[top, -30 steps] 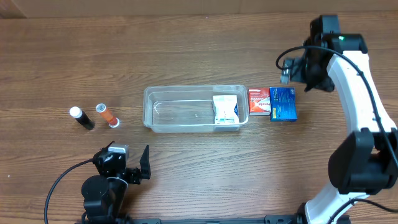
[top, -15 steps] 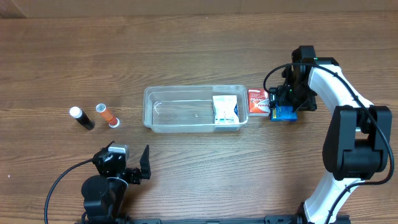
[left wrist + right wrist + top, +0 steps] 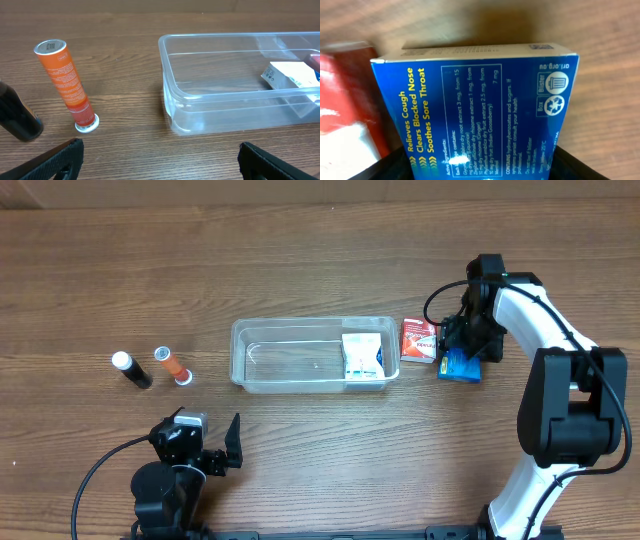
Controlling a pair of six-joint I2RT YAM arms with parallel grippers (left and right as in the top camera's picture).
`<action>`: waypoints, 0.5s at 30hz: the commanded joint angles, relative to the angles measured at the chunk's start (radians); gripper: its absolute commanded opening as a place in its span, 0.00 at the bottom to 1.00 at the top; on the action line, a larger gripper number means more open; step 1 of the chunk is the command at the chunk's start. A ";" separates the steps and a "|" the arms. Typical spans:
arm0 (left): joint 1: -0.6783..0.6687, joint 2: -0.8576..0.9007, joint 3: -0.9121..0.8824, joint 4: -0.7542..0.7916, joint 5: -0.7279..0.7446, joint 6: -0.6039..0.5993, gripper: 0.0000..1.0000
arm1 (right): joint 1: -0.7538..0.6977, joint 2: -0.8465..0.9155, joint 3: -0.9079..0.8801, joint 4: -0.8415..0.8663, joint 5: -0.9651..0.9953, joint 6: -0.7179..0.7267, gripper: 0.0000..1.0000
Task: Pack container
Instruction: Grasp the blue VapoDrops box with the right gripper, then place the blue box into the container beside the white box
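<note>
The container, a clear shallow tub, lies mid-table with a white box at its right end. Right of it sit a red box and a blue box, now slightly askew. My right gripper is down over the blue box. In the right wrist view the blue box fills the gap between both black fingers, and the right gripper is closing on it. My left gripper stands wide open near the front edge, holding nothing, short of the container.
An orange tube and a black tube lie left of the container. In the left wrist view the orange tube and the black tube are ahead to the left. The red box lies close beside the blue one.
My right arm swung down from the far right onto the blue box and its fingers began to close on it. The blue box turned and shifted slightly. The left arm stayed still.
</note>
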 commanded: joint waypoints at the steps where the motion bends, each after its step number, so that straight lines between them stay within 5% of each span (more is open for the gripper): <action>1: -0.008 -0.011 -0.003 0.002 0.008 0.016 1.00 | -0.001 -0.031 0.092 -0.092 0.051 0.042 0.73; 8: -0.008 -0.011 -0.003 0.002 0.008 0.016 1.00 | 0.080 -0.295 0.237 -0.241 -0.024 0.048 0.72; 15: -0.008 -0.011 -0.003 0.002 0.008 0.016 1.00 | 0.520 -0.379 0.225 -0.096 -0.052 0.200 0.70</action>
